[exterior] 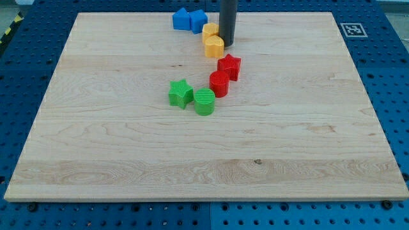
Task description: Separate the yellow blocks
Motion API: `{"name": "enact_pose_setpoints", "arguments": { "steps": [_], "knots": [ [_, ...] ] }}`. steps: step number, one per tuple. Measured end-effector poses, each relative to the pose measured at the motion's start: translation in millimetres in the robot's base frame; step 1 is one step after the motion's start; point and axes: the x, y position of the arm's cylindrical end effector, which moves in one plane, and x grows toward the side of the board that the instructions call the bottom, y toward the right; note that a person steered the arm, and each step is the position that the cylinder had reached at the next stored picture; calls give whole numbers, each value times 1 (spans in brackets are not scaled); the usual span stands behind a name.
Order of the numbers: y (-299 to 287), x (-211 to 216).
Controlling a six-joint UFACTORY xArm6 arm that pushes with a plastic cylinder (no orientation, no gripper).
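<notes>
Two yellow blocks touch each other near the view's top centre: one [214, 46] nearer the bottom, the other [209, 30] just above it, against the blue pair. My tip [227, 43] stands right beside them, touching their right side. The rod hides part of the upper yellow block's right edge.
Two blue blocks [189, 20] sit at the top edge of the wooden board [96, 160], left of the rod. A red star [229, 66] and red cylinder [219, 83] lie just below the yellow blocks. A green star [181, 93] and green cylinder [204, 101] lie at centre.
</notes>
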Motion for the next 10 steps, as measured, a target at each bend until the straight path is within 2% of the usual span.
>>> {"name": "enact_pose_setpoints", "arguments": {
  "steps": [1,3,6,10],
  "knots": [
    [-2,0],
    [8,-28],
    [-64,-31],
    [-72,8]
  ]
}}
